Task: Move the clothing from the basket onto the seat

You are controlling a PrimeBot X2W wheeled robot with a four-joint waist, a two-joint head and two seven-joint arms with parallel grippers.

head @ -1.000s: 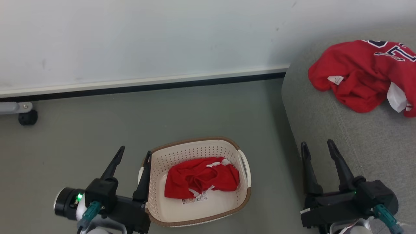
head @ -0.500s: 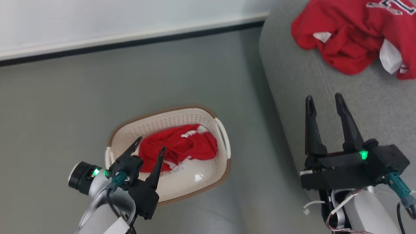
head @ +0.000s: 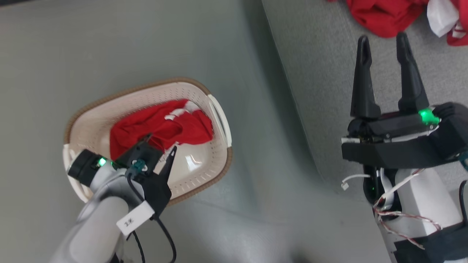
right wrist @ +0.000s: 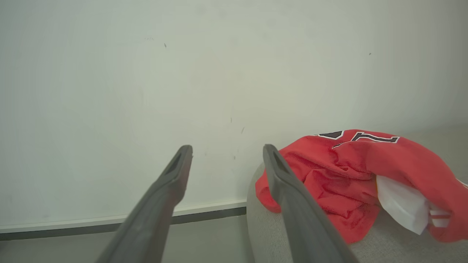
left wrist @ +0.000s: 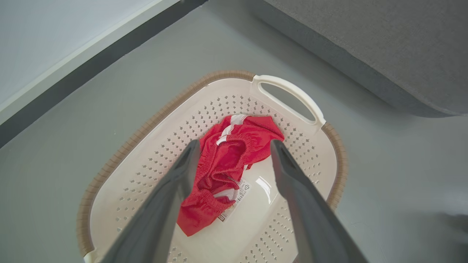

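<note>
A crumpled red garment (head: pixel 161 126) with white stripe trim lies in the cream basket (head: pixel 109 96) on the floor. My left gripper (head: pixel 161 142) hangs open over it, fingers pointing down into the basket. In the left wrist view the open left gripper (left wrist: pixel 234 143) straddles the red garment (left wrist: pixel 226 160) from above, apart from it, inside the basket (left wrist: pixel 153 120). A second red garment (head: pixel 384 12) with navy lettering lies on the grey seat (head: pixel 314 73). My right gripper (head: pixel 382 36) is open and empty above the seat, short of that garment (right wrist: pixel 347 171).
The basket stands on grey floor just left of the seat's rounded edge (left wrist: pixel 365 47). Its white handle (left wrist: pixel 289 91) faces the seat. A barcode sticker (left wrist: pixel 236 195) shows on the basket's bottom. A pale wall (right wrist: pixel 146 91) with a dark baseboard rises behind.
The head camera has tilted down, so the whole picture shifted up. My left gripper has swung from beside the basket to above the red garment inside it. Both grippers stayed open.
</note>
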